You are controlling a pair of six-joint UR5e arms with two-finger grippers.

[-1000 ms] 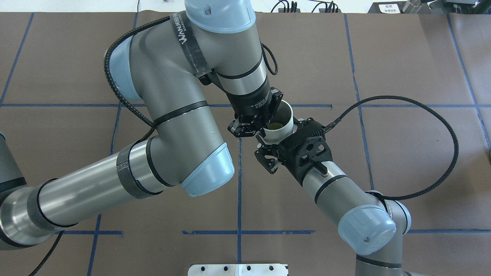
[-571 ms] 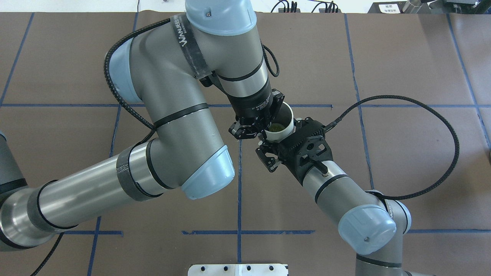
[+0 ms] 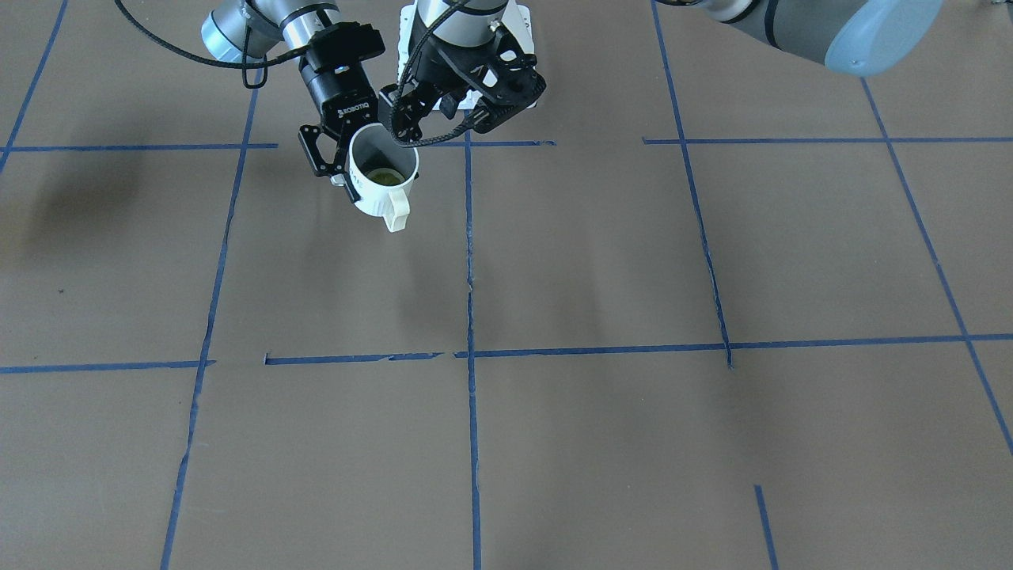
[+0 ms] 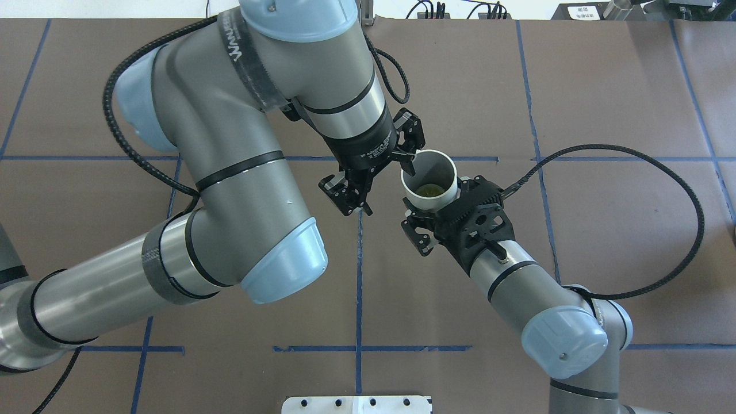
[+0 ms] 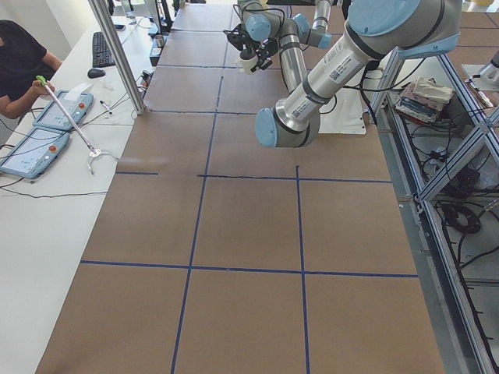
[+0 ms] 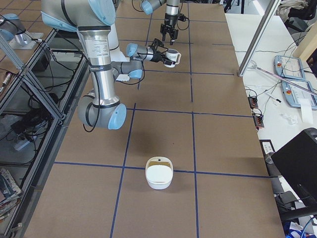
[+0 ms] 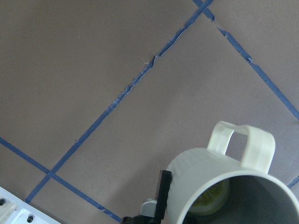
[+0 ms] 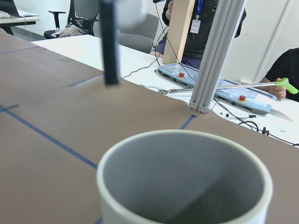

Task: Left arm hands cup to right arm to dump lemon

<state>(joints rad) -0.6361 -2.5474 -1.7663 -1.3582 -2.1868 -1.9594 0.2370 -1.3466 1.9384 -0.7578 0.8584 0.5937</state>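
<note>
The white cup (image 4: 432, 201) hangs above the brown table, slightly tilted, with its handle (image 3: 396, 212) pointing away from the robot. The yellow-green lemon (image 4: 428, 188) lies inside it and also shows in the left wrist view (image 7: 209, 199). My right gripper (image 4: 425, 221), under a bulky black mount, is shut on the cup's lower wall (image 3: 372, 194). My left gripper (image 4: 386, 190), on a black cylindrical wrist, is open just left of the cup, one fingertip (image 4: 409, 168) near the rim. The right wrist view shows the cup's rim (image 8: 187, 140) and inside.
Blue tape lines (image 4: 359, 276) cross the brown table. A white plate with holes lies near the robot's base, its edge in the overhead view (image 4: 356, 404). Operators with tablets and a green-handled stick (image 5: 62, 109) sit at the far side table.
My left gripper has opened, let go of the cup's rim and risen slightly. My right gripper has closed on the cup and has carried it slightly to the right.
</note>
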